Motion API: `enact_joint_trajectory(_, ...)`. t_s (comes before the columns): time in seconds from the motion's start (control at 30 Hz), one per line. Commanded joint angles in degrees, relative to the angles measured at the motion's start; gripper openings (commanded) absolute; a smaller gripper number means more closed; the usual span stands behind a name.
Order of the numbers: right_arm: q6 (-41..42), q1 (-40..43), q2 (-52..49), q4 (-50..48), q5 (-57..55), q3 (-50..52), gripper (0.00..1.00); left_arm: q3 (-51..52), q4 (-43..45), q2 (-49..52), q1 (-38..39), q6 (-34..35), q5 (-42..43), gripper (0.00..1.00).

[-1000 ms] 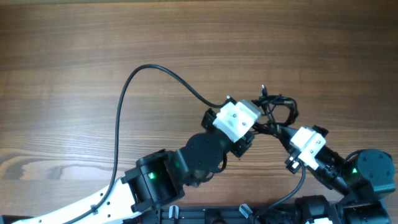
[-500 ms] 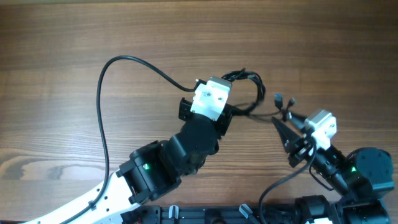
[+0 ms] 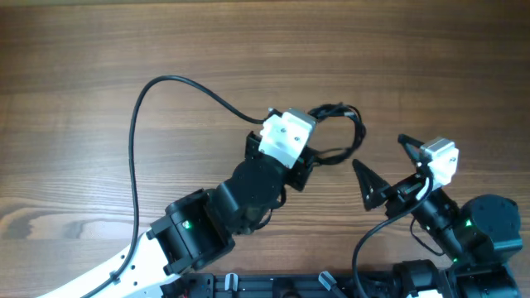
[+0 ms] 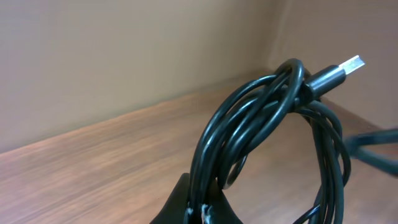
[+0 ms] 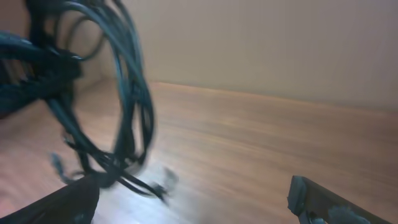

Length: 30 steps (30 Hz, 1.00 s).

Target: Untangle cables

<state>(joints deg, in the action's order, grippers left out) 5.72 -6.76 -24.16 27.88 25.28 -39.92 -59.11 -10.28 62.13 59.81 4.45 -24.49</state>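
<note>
The cables (image 3: 346, 131) are a looped bundle of thin black wires hanging from my left gripper (image 3: 318, 126), just right of its white wrist. In the left wrist view the bundle (image 4: 261, 124) arches up from the shut fingertips (image 4: 186, 202), and a silver plug end (image 4: 351, 63) sticks out at the top right. My left gripper (image 4: 202, 210) is shut on the strands. My right gripper (image 3: 378, 151) stands wide open to the right of the loop, apart from it. In the right wrist view the blurred cables (image 5: 127, 106) hang left of the open gripper (image 5: 194, 186), with nothing between its fingers (image 5: 323, 199).
The thick black cable (image 3: 137, 124) of the left arm arcs over the wooden table (image 3: 99, 50) on the left. The arm bases (image 3: 489, 232) crowd the front edge.
My right gripper has opened, let go of the cables and drawn back to the right. My left gripper has carried the bundle left, away from it.
</note>
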Motion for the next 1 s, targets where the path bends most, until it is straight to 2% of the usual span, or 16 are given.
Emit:
enact_joint_trajectory(0.0,5.0,0.0,-0.4,0.3,6.2,-0.9,1.0,-1.0,0.4,-1.1,-0.3,1.0,6.5,0.04)
enact_joint_trajectory(0.17,5.3,0.0,-0.4,0.3,6.6,-0.9,1.0,-1.0,0.4,-1.1,-0.3,1.0,6.5,0.04)
enact_joint_trajectory(0.27,8.7,0.0,-0.4,0.3,6.8,-0.9,1.0,-1.0,0.4,-1.1,-0.5,1.1,6.5,0.04)
enact_joint_trajectory(0.3,12.5,0.0,-0.4,0.3,6.8,-0.9,1.0,-1.0,0.2,-1.1,-2.3,5.5,6.5,0.04)
enact_joint_trajectory(0.33,13.9,0.0,-0.4,0.3,6.8,-0.9,1.0,-1.0,-0.1,-1.1,-3.2,6.9,6.6,0.04)
enact_joint_trajectory(0.4,14.2,0.0,-0.4,0.2,7.0,-0.9,1.0,-1.0,-1.0,-1.4,-5.8,8.2,10.6,0.04)
enact_joint_trajectory(0.6,15.9,0.0,-0.4,-0.9,7.0,-0.9,1.0,-1.0,-1.2,-2.2,-16.0,10.0,36.8,0.04)
enact_joint_trajectory(0.67,15.9,0.0,-0.4,-1.0,7.0,-0.9,1.0,-1.0,-1.2,-2.3,-18.5,10.0,43.1,0.04)
enact_joint_trajectory(0.8,15.8,0.0,-0.4,-1.6,7.0,-0.9,1.0,-1.0,-1.3,-2.3,-21.4,11.0,50.0,0.04)
enact_joint_trajectory(0.97,15.3,0.0,-0.4,-1.9,7.0,-0.9,1.0,-1.0,-1.3,-2.2,-21.4,11.0,53.0,0.04)
